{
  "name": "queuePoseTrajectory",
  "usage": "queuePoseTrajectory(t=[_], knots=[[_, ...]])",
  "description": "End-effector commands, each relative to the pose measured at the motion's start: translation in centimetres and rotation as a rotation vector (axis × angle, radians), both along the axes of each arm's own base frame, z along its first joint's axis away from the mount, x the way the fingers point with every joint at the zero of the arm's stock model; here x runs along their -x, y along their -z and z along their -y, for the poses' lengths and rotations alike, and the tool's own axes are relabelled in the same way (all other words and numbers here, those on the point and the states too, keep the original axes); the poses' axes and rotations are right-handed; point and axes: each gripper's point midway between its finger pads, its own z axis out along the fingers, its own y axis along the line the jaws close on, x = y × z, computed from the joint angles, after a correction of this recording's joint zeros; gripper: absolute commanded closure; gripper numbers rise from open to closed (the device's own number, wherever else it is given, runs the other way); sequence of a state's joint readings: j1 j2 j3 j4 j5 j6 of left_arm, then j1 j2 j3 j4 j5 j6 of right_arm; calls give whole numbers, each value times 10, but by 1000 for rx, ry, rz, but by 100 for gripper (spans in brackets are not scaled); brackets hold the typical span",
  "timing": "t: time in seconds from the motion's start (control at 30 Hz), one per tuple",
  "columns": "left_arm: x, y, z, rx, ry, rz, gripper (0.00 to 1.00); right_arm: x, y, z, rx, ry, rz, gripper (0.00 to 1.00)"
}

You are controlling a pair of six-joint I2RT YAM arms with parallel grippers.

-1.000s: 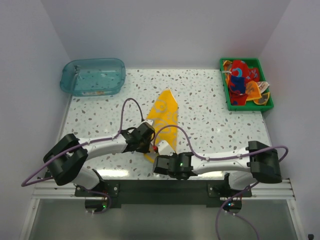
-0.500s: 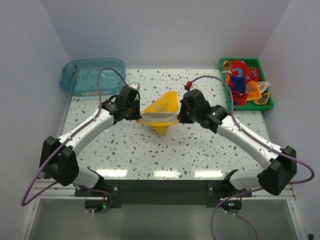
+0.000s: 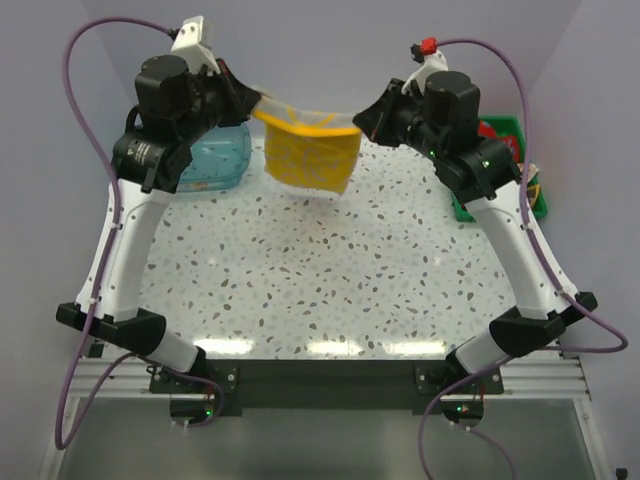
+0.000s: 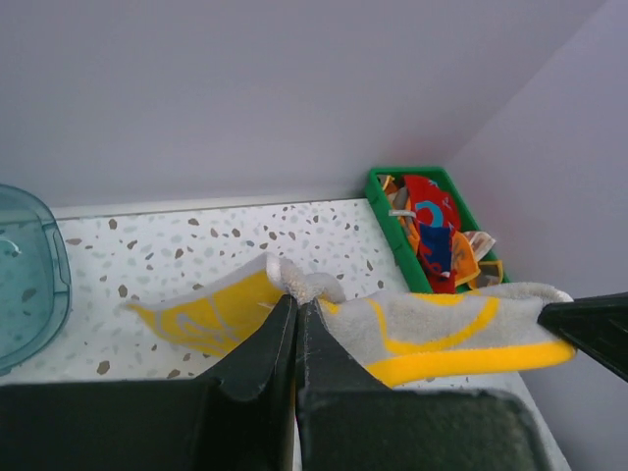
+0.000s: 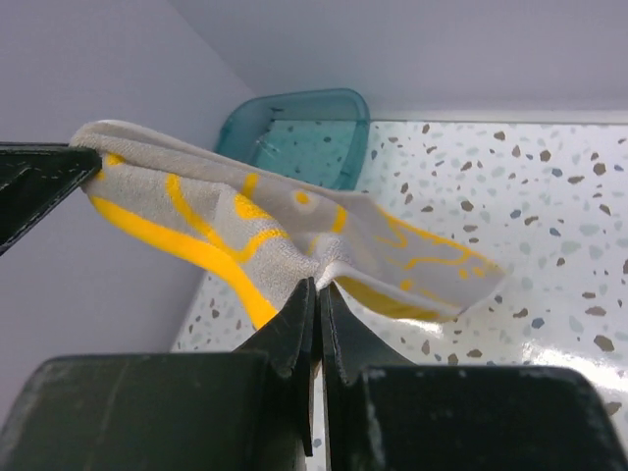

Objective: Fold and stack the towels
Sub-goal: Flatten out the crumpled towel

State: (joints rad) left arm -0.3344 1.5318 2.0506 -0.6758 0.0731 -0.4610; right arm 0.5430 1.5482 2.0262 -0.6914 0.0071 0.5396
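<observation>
A yellow and cream towel (image 3: 305, 150) hangs stretched in the air between both grippers, high above the far part of the table. My left gripper (image 3: 252, 100) is shut on its left corner; in the left wrist view the towel (image 4: 432, 339) bunches at the fingertips (image 4: 297, 299). My right gripper (image 3: 365, 122) is shut on its right corner; in the right wrist view the towel (image 5: 265, 231) spreads from the closed tips (image 5: 316, 285). More towels (image 3: 490, 165), red, orange and blue, lie heaped in the green tray (image 3: 535, 212) at the far right.
A clear blue tub (image 3: 215, 160) stands at the far left, partly behind my left arm; it also shows in the right wrist view (image 5: 294, 132). The speckled table (image 3: 320, 280) lies below the hanging towel. Walls close in behind and at both sides.
Both arms have risen and swung to the far side, lifting the yellow towel off the table. It went from lying flat, to pinched at two corners, to hanging spread in the air.
</observation>
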Motion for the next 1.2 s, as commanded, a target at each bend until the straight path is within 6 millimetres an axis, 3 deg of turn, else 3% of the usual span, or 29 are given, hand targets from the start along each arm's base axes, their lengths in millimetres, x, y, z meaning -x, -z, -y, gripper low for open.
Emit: queuePoseTrajectory(t=[0.0, 0.07, 0.17, 0.33, 0.53, 0.63, 0.67, 0.73, 0.77, 0.8, 0.87, 0.9, 0.97, 1.03, 1.17], knots=[[30, -32, 2, 49, 64, 68, 100, 26, -25, 10, 8, -48, 61, 100], [45, -44, -6, 61, 52, 101, 100, 32, -30, 17, 7, -31, 84, 100], [56, -39, -17, 56, 13, 98, 100, 45, -37, 31, 12, -6, 107, 100], [51, -16, -29, 10, -56, 44, 100, 45, -29, 44, 51, 45, 101, 100], [20, 11, -23, -35, -72, -16, 100, 16, -18, 30, 73, 43, 90, 100], [-8, 26, -17, -52, -74, -42, 100, -2, -22, 25, 81, 39, 113, 100], [-22, 34, -12, -59, -68, -59, 100, -15, -13, 21, 95, 40, 98, 100], [-45, 47, -9, -65, -66, -81, 100, -30, -21, 20, 87, 40, 125, 100], [-52, 47, -9, -61, -62, -80, 100, -43, -12, 16, 93, 37, 109, 100], [-56, 32, -8, -46, -52, -47, 100, -51, -21, 22, 79, 57, 130, 100], [-74, 34, -10, -42, -53, -48, 100, -61, -26, 19, 63, 35, 151, 100], [-76, 18, -11, -27, -44, -11, 100, -70, -30, 22, 61, 42, 165, 100], [-83, 8, -15, -15, -42, 20, 100, -75, -35, 23, 56, 33, 182, 100], [-78, -4, -15, -8, -15, 59, 100, -72, -40, 26, 65, 22, 206, 100], [-60, 24, -13, -17, 19, 31, 100, -51, -36, 31, 74, -3, 222, 100]])
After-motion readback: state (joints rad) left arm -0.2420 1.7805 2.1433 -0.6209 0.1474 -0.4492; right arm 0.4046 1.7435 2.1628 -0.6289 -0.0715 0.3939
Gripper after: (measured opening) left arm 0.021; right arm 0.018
